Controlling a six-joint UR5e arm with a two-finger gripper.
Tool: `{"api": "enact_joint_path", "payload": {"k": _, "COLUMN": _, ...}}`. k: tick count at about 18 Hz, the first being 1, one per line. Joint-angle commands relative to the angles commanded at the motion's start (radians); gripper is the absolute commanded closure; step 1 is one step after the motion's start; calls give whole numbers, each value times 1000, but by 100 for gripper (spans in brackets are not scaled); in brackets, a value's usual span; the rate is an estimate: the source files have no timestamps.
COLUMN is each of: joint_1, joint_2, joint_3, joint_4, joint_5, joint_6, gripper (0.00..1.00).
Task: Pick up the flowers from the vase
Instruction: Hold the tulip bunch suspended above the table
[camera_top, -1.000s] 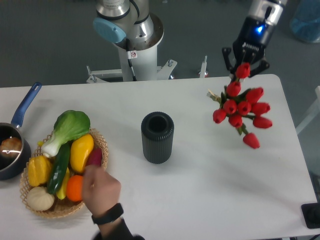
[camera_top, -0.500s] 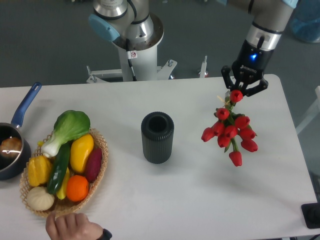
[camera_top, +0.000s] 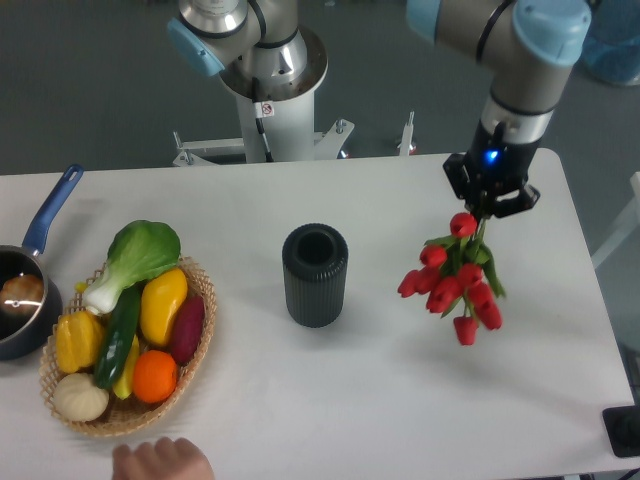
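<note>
The black two-finger pincer (camera_top: 490, 203) of the arm was clenched on the stem end of the bunch of red closed tulip buds with green stems and leaves (camera_top: 455, 281), its fingers closed tight around the stalks. The bunch hung head-down from the pincer over the right part of the white table (camera_top: 380, 400), clear of the small dark ribbed cylindrical vase (camera_top: 315, 275), which stood upright near the table's middle with its round mouth open. Nothing lay between the vase and the hanging flowers. At the left sat a woven wicker basket (camera_top: 190, 360) filled with smooth plastic-looking produce: a green leafy vegetable (camera_top: 140, 255), a yellow pepper (camera_top: 163, 300), an orange (camera_top: 154, 377). A dark pot with a blue handle (camera_top: 30, 280) rested at the far left edge. A human hand (camera_top: 160, 462) showed at the bottom edge, just below the basket.
</note>
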Motion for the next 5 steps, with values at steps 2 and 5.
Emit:
{"api": "enact_joint_path", "payload": {"k": 2, "joint_1": -15, "joint_2": -14, "joint_3": 20, "joint_4": -2, "joint_5": 2, "joint_6": 2, "gripper": 100}}
{"api": "enact_joint_path", "payload": {"k": 5, "joint_1": -35, "joint_2": -32, "joint_3": 35, "joint_4": 0, "joint_5": 28, "joint_6": -9, "gripper": 100}}
